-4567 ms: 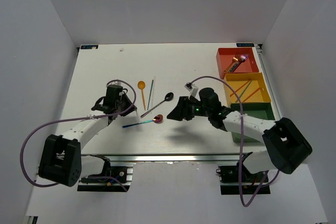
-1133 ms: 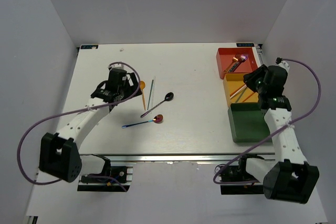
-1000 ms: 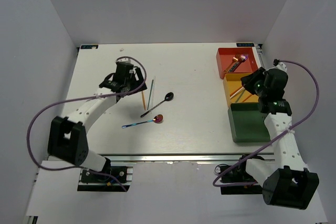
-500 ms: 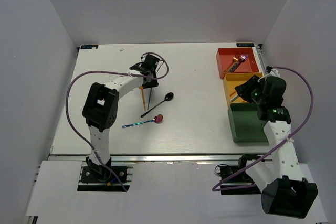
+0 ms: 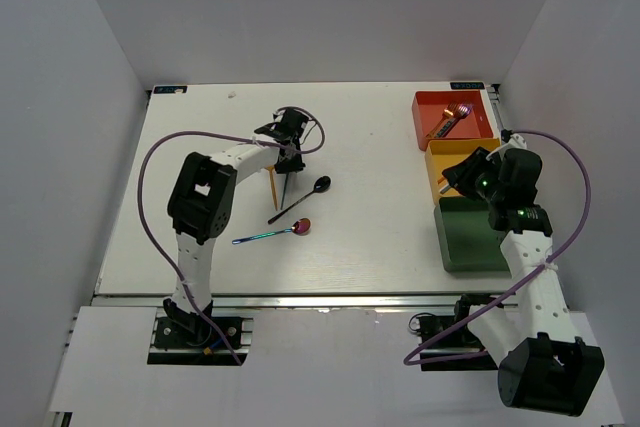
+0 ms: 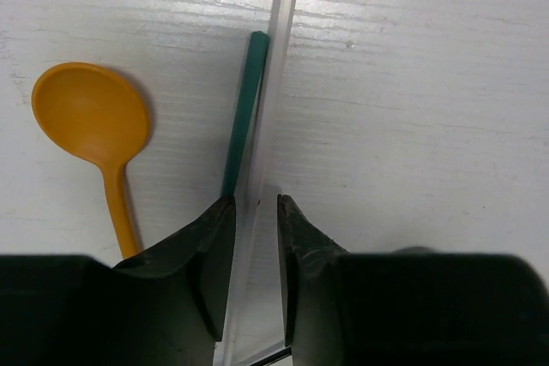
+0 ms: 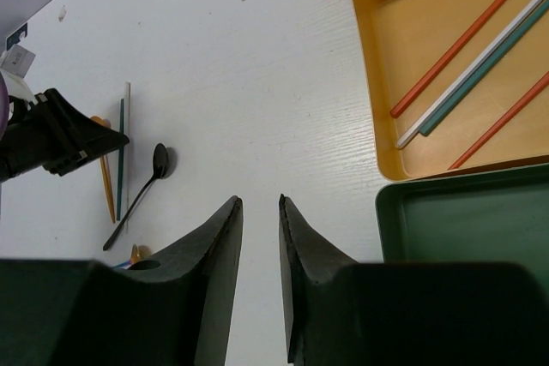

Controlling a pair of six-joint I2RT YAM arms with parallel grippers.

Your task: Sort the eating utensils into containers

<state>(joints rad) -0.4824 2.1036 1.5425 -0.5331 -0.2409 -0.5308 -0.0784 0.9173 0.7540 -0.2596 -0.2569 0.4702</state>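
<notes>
My left gripper (image 5: 286, 159) is low on the table with its jaws a little apart, astride a clear white chopstick (image 6: 270, 83). A teal chopstick (image 6: 244, 117) lies against it and an orange spoon (image 6: 90, 113) is to the left. My right gripper (image 7: 260, 201) is open and empty, hovering above the table left of the yellow tray (image 7: 412, 49), which holds orange, white and teal chopsticks (image 7: 480, 66). A black spoon (image 5: 320, 185) and an iridescent spoon (image 5: 300, 228) lie mid-table.
The red-orange tray (image 5: 453, 117) at the back right holds a couple of utensils. The dark green tray (image 5: 475, 237) stands nearest, with nothing showing in it. All three trays line the table's right edge. White walls enclose the table.
My left arm has reached right and forward from the table's left side onto the chopsticks. My right gripper went from the table's middle to the yellow tray and now sits at its left edge.
</notes>
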